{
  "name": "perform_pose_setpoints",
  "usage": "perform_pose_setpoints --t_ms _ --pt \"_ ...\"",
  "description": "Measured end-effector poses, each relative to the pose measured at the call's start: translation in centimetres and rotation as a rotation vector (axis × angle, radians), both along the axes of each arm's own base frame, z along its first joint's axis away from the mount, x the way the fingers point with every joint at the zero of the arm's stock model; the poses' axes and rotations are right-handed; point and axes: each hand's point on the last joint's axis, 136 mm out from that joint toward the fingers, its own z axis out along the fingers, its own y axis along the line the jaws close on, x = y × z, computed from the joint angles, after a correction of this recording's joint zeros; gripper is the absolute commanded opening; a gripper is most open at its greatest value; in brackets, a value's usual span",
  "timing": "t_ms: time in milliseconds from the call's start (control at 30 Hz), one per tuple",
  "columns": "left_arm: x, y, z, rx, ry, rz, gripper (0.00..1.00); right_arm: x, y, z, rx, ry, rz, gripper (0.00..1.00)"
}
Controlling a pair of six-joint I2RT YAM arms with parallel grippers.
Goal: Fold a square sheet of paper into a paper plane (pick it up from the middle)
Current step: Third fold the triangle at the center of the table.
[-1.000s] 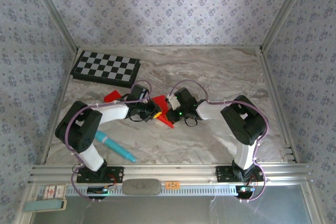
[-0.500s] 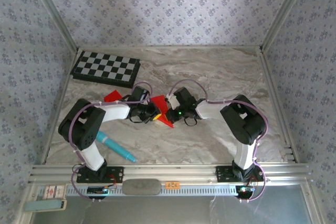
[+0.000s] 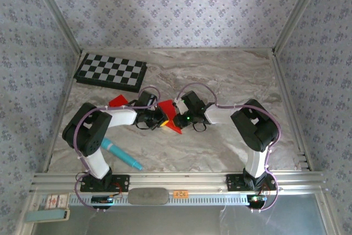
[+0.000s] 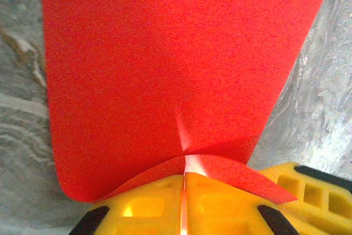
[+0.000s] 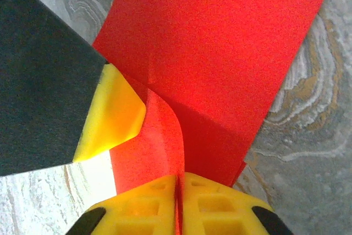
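The square sheet of paper [image 3: 170,108] is bright red, folded and creased, and lies mid-table with a point toward the near edge. My left gripper [image 3: 160,118] comes at it from the left and my right gripper [image 3: 177,115] from the right, nearly touching each other. In the left wrist view the yellow fingers [image 4: 148,202] are pressed together on a raised fold of the red paper [image 4: 165,64]. In the right wrist view my right gripper [image 5: 179,180] pinches an upright ridge of the paper [image 5: 220,53], with the left gripper's yellow fingertip [image 5: 113,115] close beside it.
A chequered board [image 3: 110,71] lies at the back left. A small red scrap [image 3: 117,101] sits beside the left arm. A teal pen [image 3: 121,154] lies near the left arm's base. Metal rails edge the marble table [image 3: 236,75].
The left arm's elbow has shifted a little to the right. Both grippers and the red paper stay where they were.
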Motion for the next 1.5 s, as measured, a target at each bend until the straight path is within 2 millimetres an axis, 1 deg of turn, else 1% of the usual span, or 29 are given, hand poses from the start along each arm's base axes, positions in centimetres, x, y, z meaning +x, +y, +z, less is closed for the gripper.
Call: perform_pose_setpoints --t_ms 67,100,200,300,367,433,467,600,700,833,1167,1500 --pt "0.0 0.0 0.0 0.002 0.003 0.0 0.09 0.1 -0.4 0.5 -0.002 0.02 -0.028 0.31" --pt "0.0 0.0 0.0 0.004 0.004 -0.001 0.09 0.2 -0.6 0.8 -0.002 0.024 -0.038 0.33" --pt "0.0 0.1 0.0 0.012 0.004 -0.001 0.09 0.5 -1.6 2.4 0.007 0.037 -0.082 0.34" --pt "0.0 0.1 0.0 0.015 0.007 -0.001 0.09 0.9 -1.9 3.9 0.031 0.04 -0.11 0.32" --pt "0.0 0.1 0.0 0.016 0.007 -0.001 0.08 0.4 -1.7 4.4 0.047 0.059 -0.107 0.27" --pt "0.0 0.1 0.0 0.018 0.01 -0.001 0.08 -0.3 -1.4 4.4 0.059 0.09 -0.096 0.2" --pt "0.0 0.1 0.0 0.019 0.012 -0.001 0.08 -0.7 -1.1 4.4 0.065 0.107 -0.084 0.18" --pt "0.1 0.1 0.0 0.02 0.014 -0.001 0.08 -2.3 0.3 4.0 0.085 0.166 -0.03 0.13" --pt "0.1 0.1 -0.1 0.021 0.015 -0.001 0.07 -3.1 1.3 3.5 0.087 0.199 0.004 0.12" --pt "0.1 0.1 0.0 0.021 0.015 -0.001 0.07 -3.4 2.0 2.5 0.075 0.232 0.023 0.11" --pt "0.0 0.1 -0.1 0.022 0.018 -0.001 0.07 -3.8 1.5 0.2 0.009 0.284 0.015 0.11" --pt "0.0 0.2 -0.2 0.027 0.017 -0.001 0.05 -4.1 1.2 -0.4 -0.008 0.292 0.025 0.11"
